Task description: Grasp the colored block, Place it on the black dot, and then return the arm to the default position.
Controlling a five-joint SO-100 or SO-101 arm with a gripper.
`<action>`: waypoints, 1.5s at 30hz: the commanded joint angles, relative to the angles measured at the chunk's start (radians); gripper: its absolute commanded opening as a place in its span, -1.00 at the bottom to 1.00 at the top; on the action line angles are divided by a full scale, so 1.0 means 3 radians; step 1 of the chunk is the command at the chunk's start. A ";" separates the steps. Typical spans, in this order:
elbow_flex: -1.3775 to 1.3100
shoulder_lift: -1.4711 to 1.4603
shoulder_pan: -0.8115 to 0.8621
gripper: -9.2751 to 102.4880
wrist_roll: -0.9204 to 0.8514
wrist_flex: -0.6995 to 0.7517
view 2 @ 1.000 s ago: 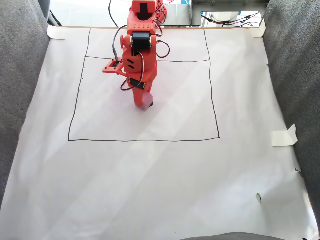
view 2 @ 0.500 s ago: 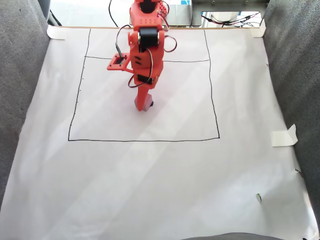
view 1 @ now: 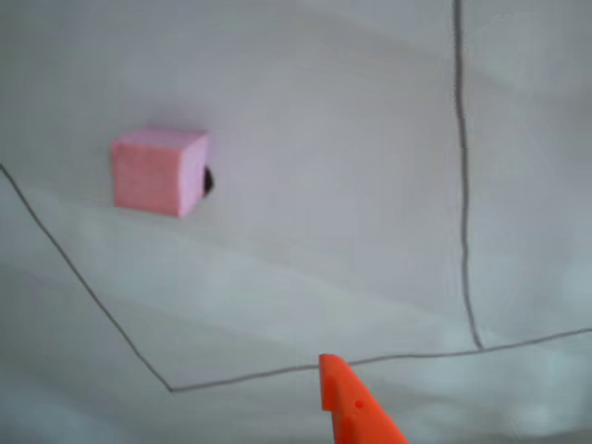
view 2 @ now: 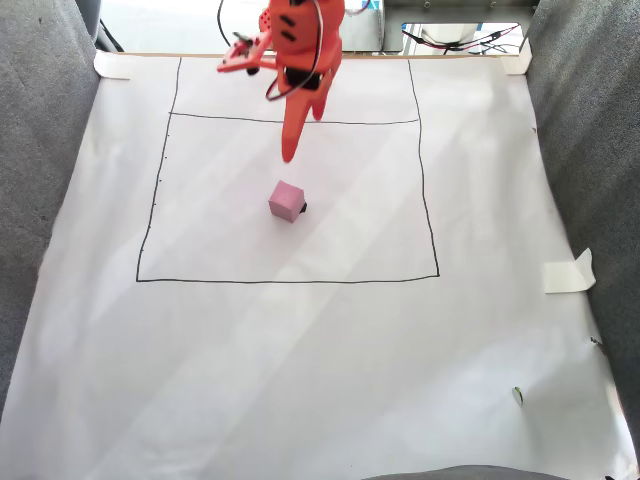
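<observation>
The pincer (view 2: 289,152) is seen in the fixed view raised above the white paper (view 2: 320,350), its orange fingers pointing down and toward the camera; nothing is held between them. The jaws are apart, though in the other view a single orange fingertip (view 1: 347,402) is shown at the lower edge.

The colored block (view 2: 287,201) is found near the middle of the drawn square (view 2: 437,276), well apart from the pincer and resting flat on the paper. The black dot (view 1: 207,180) is glimpsed in the other view as a dark sliver at the block's right edge — the rest is covered by the pink foam, so the block is judged to sit on the mark, a little off its centre.

The placing step is therefore judged done, and the step in hand is the return of the arm (view 2: 295,40) to its default position. What is called for next is a folding back toward the base at the far edge of the worktop — away from the block, so that it is not nudged off the dot.
</observation>
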 commanded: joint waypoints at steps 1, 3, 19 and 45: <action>0.0787 0.0675 -0.0087 -0.11 0.0000 -0.0220; 0.1258 0.1053 -0.0092 -0.33 -0.0026 -0.0383; 0.4172 0.4510 0.0266 -0.84 -0.0573 -0.1503; 0.6039 0.6320 0.0532 -0.84 -0.1273 -0.2552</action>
